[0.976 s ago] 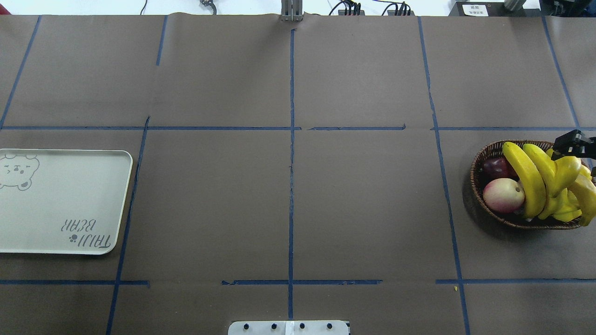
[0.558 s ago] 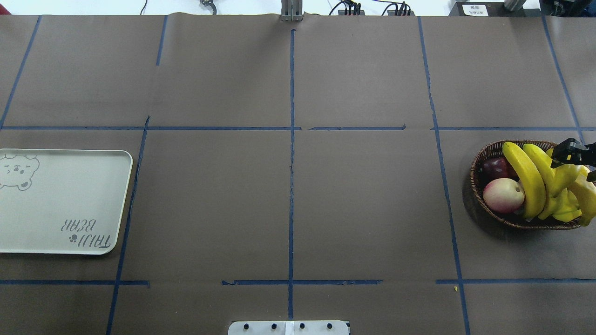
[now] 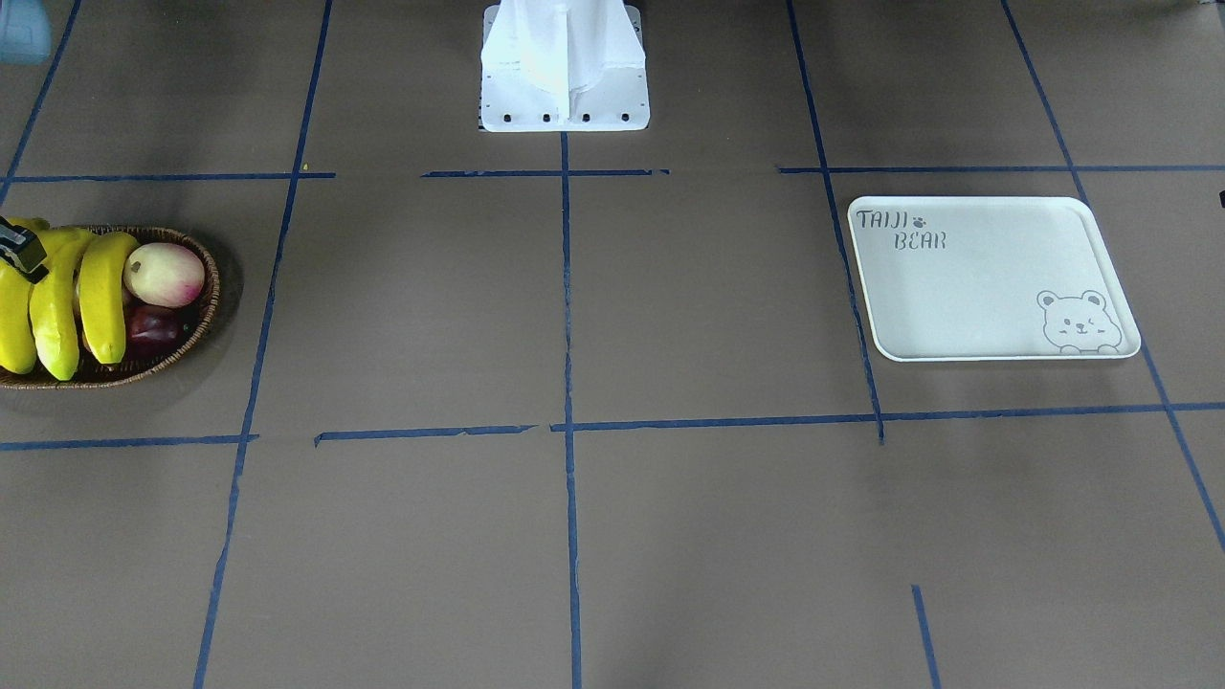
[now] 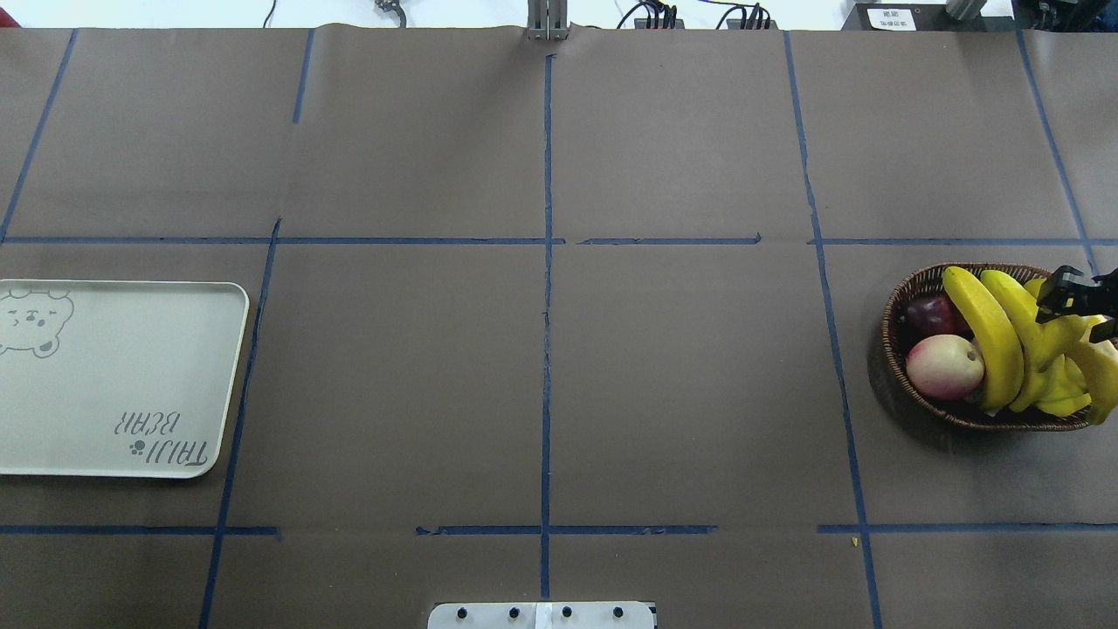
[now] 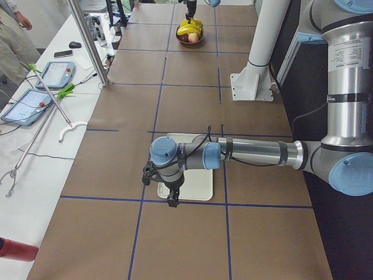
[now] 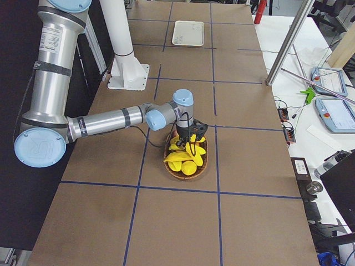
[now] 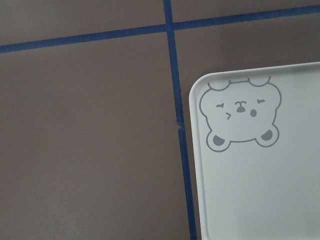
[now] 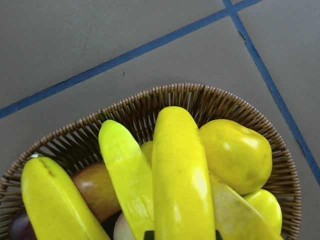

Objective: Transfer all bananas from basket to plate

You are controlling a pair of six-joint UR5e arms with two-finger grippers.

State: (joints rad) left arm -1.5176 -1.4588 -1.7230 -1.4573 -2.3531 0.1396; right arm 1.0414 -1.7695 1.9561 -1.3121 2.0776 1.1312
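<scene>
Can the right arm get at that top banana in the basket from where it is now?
Probably yes. The right gripper hangs directly over the basket, its fingers straddling the top banana, and nothing lies on that banana. Whether the fingers have closed on it, I cannot tell.

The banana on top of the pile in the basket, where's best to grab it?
Grip the top banana across its thick middle, straight down from above, fingers on its long sides. It lies uppermost, its flanks exposed, while the basket rim and neighbouring fruit likely block any sideways approach.
</scene>
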